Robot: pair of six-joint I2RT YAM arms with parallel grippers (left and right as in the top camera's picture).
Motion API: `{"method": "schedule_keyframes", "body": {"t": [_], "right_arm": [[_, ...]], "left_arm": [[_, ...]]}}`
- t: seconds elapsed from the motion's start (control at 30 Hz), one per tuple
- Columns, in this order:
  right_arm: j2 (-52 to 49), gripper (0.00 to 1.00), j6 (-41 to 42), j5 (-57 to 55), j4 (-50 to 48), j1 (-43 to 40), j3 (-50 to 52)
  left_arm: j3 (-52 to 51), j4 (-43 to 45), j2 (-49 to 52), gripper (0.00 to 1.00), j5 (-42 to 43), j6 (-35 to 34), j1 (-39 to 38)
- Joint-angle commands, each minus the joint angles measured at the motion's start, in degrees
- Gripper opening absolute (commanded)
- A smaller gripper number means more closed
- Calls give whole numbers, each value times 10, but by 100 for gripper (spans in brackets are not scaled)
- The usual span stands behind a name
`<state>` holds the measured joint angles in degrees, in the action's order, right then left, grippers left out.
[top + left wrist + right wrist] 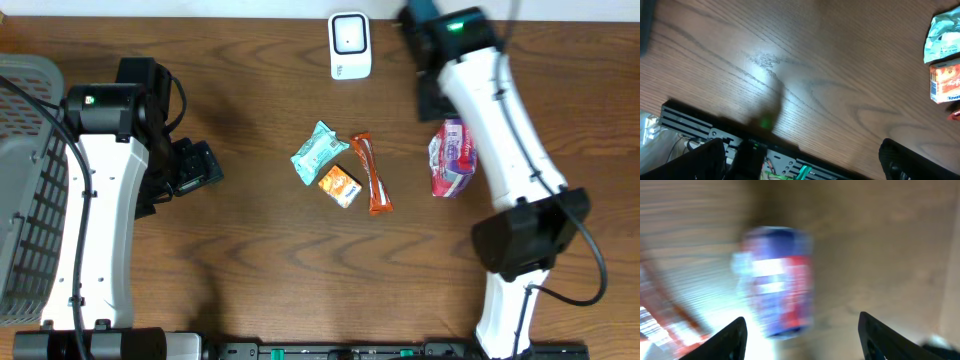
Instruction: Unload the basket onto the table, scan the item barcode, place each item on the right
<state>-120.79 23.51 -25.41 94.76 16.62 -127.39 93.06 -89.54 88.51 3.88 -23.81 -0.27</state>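
Four items lying nearer the arms than the scanner (350,45): teal packet (319,151), orange box (339,185) and bar (370,172) straight before it, purple pouch (452,158) before it, rightward. Left gripper (197,168) spread wide, empty, far left of scanner. Right gripper (802,330) spread, right of scanner, pinching nothing.

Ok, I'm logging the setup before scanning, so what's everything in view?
scanner: one, white, top centre of table
teal packet: one, teal, table centre
box: one, orange, just below the teal packet
wrapper: one, orange, right of the box
pink packet: one, pink and purple, right side
basket: one, grey, left edge
table: one, brown wood
left arm: one, white, left side
right arm: one, white, right side
left tool: one, black, open
right tool: one, black, open, empty
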Motion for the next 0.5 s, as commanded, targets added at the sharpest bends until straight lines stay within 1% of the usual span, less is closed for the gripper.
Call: {"method": "schedule_keyframes", "body": {"t": [0.0,0.03,0.1,0.13,0.2,0.27,0.4,0.43,0.47], "right_arm": [[4,60,-4,-11,4,-80,37],[4,55,-4,0,2,-101,47],[3,39,-5,44,-13,-139,70],[3,25,-17,113,-34,-173,93],[2,16,-67,229,-69,-200,125],[2,8,-115,342,-103,-216,160],[2,7,-181,536,-175,-212,237],[2,1,-186,569,-196,-201,250],[2,1,-184,576,-204,-194,251]], "left_arm": [[-2,-2,2,98,-9,-3,1],[-2,-1,2,98,-9,-3,1],[-2,-1,2,98,-9,-3,1],[-2,-1,2,98,-9,-3,1],[-2,-1,2,98,-9,-3,1],[-2,-1,2,98,-9,-3,1],[-2,-1,2,98,-9,-3,1],[-2,-1,2,98,-9,-3,1],[-2,-1,2,98,-9,-3,1]]}}
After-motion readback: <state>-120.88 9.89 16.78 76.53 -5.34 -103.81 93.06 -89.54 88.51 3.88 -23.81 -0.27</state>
